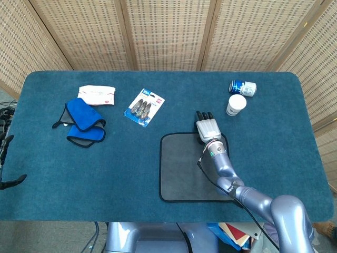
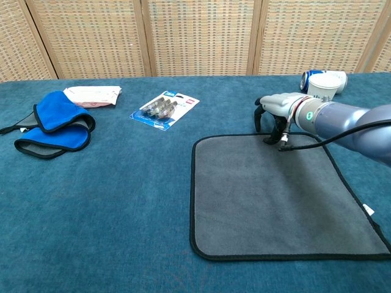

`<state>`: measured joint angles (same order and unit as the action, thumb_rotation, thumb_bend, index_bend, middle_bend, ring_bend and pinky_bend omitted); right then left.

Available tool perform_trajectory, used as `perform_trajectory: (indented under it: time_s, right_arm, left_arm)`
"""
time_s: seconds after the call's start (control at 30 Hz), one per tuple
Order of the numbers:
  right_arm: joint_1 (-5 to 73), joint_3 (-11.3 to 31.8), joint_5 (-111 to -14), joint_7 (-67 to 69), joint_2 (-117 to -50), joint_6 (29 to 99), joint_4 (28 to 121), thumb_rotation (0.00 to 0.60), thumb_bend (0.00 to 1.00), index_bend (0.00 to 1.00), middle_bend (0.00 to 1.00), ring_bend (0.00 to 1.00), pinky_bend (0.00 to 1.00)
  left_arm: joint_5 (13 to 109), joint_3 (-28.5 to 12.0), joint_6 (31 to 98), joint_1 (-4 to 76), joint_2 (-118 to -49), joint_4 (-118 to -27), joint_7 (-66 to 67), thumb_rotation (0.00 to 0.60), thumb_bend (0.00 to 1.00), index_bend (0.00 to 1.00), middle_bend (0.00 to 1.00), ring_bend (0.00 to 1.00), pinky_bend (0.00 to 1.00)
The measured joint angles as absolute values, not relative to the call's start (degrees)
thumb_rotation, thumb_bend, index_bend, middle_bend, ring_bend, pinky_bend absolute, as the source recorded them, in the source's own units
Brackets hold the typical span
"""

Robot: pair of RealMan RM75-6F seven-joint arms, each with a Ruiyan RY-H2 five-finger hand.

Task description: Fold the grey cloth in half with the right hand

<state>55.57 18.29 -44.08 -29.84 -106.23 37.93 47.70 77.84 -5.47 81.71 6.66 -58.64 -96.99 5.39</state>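
The grey cloth [image 1: 190,167] lies flat and unfolded on the blue table [image 1: 131,168], a rounded square of plain grey fabric edged all round with a thin black hem, with a small white tag showing at its right side in the chest view. It sits right of the table's middle, its near hem close to the near edge.

The right hand [image 2: 276,108] is over the cloth's far hem, towards the far right corner of the cloth. Its dark fingers [image 2: 269,139] curl downward and their tips reach the hem or the table just beside it; whether they have pinched the fabric cannot be told, since the hem looks flat there.

Of the left hand [image 1: 6,163] only a dark sliver shows at the table's left edge, and its fingers are spread wide apart.

Beyond the right hand, near the far right corner, a white paper cup [image 1: 236,104] stands beside a blue can [image 1: 243,87] lying on its side.
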Motion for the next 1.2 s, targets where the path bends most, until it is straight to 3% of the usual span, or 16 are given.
perform_trajectory:
  time_s: [0.4,1.2]
  right_arm:
    - [55.6,17.3,-44.1,-28.5,-106.4,37.4,47.4,0.6,0.47,0.52,0.0,0.0,0.0]
    - [53.8,15.1,-48.1,-25.8,-103.2,39.6,53.2,0.6,0.51,0.6,0.0,0.0,0.0]
  left_arm:
    - [77.2,-5.5,81.1,7.1,-59.1,-96.9,6.5,0.6,0.08,0.0,0.0,0.0,0.0]
    - [77.5,-5.2,81.2,7.1,-59.1,-97.1,6.6,0.6,0.08,0.0,0.0,0.0,0.0]
